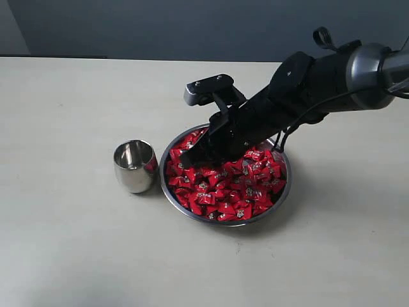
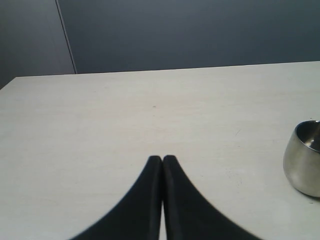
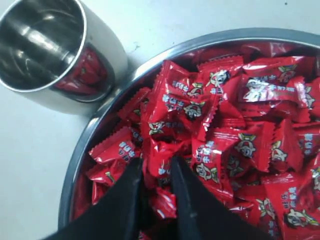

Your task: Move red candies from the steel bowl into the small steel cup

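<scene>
The steel bowl holds a heap of red candies in the middle of the table. The small steel cup stands empty just left of it, its side almost against the bowl's rim. My right gripper reaches down into the bowl's left part. In the right wrist view its fingers are dug into the pile, shut on a red candy pinched between them, with the cup and the bowl rim close by. My left gripper is shut and empty over bare table, the cup off to its side.
The pale tabletop stretches all round the bowl and cup. A dark wall runs behind the table's far edge. The right arm slants over the bowl's back right. The left arm does not show in the exterior view.
</scene>
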Available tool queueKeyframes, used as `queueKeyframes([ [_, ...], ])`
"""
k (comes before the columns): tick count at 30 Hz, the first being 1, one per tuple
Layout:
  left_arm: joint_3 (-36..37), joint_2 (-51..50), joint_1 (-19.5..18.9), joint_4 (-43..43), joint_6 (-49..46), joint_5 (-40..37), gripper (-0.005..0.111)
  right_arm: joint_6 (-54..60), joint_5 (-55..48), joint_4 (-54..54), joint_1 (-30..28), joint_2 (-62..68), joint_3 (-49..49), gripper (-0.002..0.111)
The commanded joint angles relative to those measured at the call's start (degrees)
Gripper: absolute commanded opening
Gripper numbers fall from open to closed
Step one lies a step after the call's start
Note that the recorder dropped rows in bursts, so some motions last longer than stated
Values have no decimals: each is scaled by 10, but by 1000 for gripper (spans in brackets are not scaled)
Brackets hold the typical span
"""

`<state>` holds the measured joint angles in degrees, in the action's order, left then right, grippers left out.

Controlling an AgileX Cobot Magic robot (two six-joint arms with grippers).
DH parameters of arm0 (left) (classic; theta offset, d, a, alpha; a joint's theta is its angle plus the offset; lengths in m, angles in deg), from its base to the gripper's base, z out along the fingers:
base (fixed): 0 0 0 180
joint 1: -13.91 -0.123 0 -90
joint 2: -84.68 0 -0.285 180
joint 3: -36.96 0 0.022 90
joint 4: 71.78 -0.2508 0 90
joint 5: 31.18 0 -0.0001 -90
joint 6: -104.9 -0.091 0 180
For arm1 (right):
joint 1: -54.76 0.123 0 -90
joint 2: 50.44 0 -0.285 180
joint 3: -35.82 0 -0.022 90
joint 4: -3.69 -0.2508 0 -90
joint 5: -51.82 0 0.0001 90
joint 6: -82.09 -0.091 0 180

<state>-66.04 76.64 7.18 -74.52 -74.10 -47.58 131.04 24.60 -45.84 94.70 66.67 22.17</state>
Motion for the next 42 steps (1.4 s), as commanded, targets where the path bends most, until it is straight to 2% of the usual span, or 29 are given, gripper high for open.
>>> queueKeyframes([
  [1,2,3,0,4,1,1,0,3,16,4,1,0,2,3],
  [31,2,3,0,2,2,1,0,8,50,17,1,36,2,3],
  [33,2,3,0,2,2,1,0,8,49,17,1,36,2,9],
  [37,2,3,0,2,2,1,0,8,49,16,1,36,2,36],
  [38,2,3,0,2,2,1,0,5,51,16,1,36,2,40],
  [42,2,3,0,2,2,1,0,3,51,16,1,36,2,38],
])
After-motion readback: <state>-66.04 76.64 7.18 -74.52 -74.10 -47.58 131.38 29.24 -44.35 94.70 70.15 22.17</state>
